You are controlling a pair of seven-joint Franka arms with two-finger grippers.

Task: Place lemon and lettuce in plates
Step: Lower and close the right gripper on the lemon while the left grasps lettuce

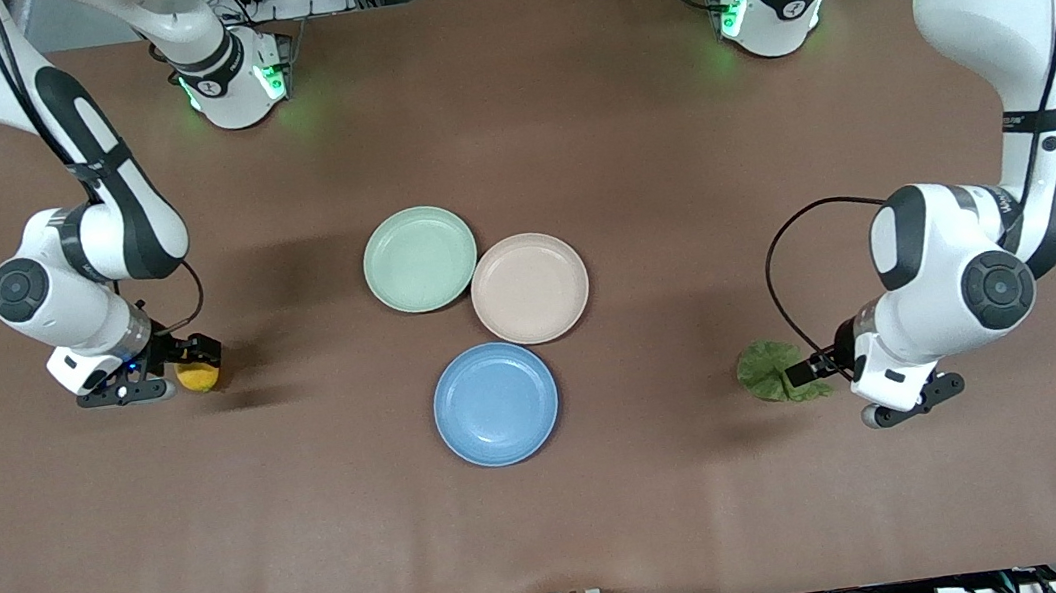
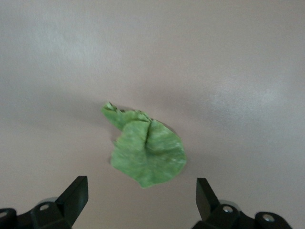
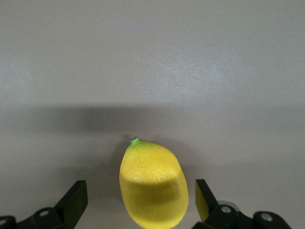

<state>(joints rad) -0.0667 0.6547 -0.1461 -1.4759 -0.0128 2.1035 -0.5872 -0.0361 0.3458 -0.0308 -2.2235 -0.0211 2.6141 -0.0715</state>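
Brown mat: lemon [image 1: 197, 376] at 9 o'clock from the plates [image 1: 495, 404], lettuce [image 1: 775, 372] at 3; right gripper [image 3: 138, 200] and left gripper [image 2: 142, 198] both spread wide, empty, so close squarely about each middle before lifting.

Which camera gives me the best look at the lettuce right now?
The left wrist view: the lettuce lies whole on the table between the open left gripper's fingers. The front view shows it small, its edge hidden by that gripper. The right wrist view shows only the lemon.
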